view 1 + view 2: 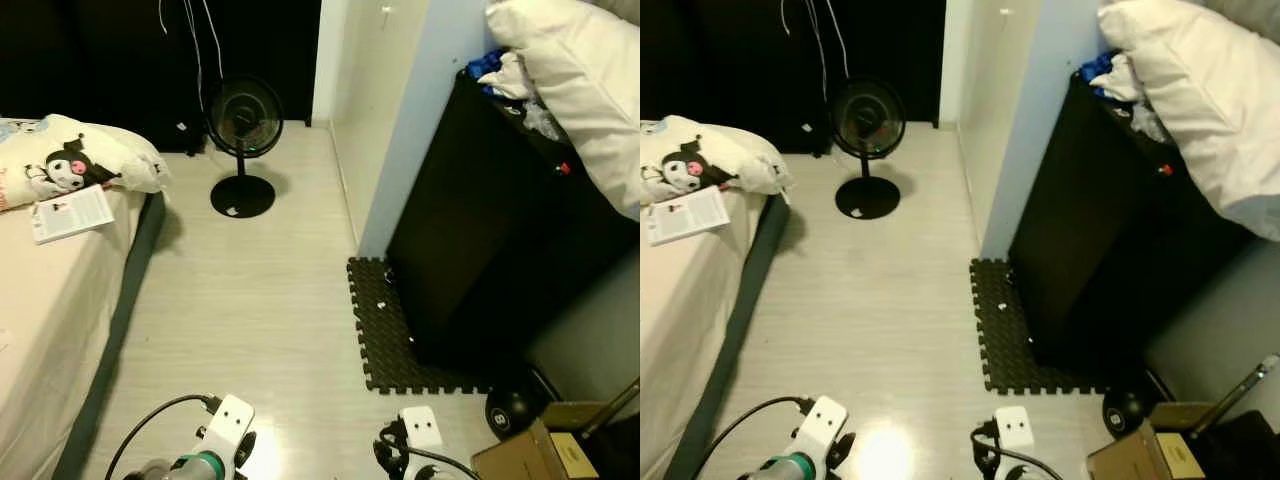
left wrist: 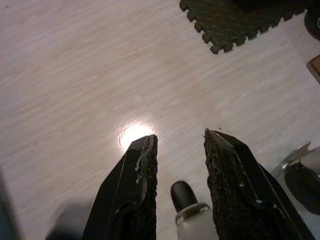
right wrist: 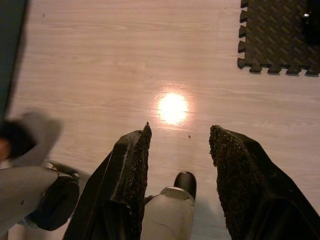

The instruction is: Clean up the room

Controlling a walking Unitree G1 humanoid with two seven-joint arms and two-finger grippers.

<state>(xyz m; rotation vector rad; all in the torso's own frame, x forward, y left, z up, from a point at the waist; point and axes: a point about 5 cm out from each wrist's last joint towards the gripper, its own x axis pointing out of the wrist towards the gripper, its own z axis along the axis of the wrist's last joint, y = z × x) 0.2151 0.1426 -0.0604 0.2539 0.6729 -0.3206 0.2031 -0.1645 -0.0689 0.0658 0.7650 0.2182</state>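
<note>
Head views: room not yet tidied. Open booklet (image 1: 73,213) lying loose on the bed (image 1: 40,330), just beside a character pillow (image 1: 75,160). Standing fan (image 1: 243,140) on the floor (image 1: 250,300) near the far dark doorway. Foam mat (image 1: 395,330) at the foot of a black cabinet (image 1: 490,240), small white specks on it. White bedding (image 1: 580,90) and blue cloth (image 1: 485,65) heaped on the cabinet top. Black ball (image 1: 510,412) and cardboard box (image 1: 530,455) by the mat's near corner. Both arms low at the frame's bottom edge, well apart from every item.

Left wrist view: left gripper (image 2: 180,145) aimed at bare floor, fingers spread, nothing between them.

Right wrist view: right gripper (image 3: 180,137) likewise over bare floor, fingers spread, nothing held.

Assessment: no item in hand, nothing visibly put away; task judged at or near its start, whole pickup remaining.
</note>
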